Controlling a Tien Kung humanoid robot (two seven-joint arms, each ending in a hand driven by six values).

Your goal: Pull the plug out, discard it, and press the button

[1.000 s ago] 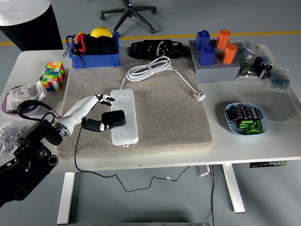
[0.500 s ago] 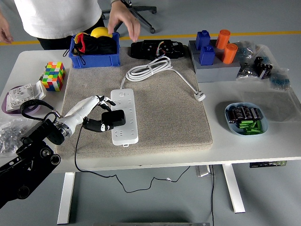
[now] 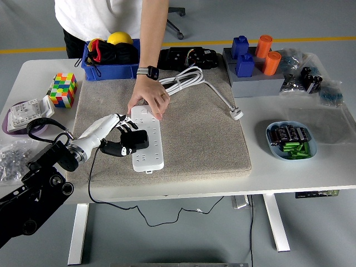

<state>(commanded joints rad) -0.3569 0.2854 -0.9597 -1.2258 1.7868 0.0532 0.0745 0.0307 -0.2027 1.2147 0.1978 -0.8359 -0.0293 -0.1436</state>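
Gripping the black plug (image 3: 135, 140) on the power strip (image 3: 148, 138).
Left hand (image 3: 114, 135) fingers clamp the plug; a person's hand (image 3: 147, 100) presses the strip's far end.

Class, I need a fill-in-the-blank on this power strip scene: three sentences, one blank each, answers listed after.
1. The left robot hand grips the ____ plug seated in the white power strip.
2. A person's hand presses on the strip's ____ end.
3. The strip lies on a ____ mat.

Missing words: black; far; grey
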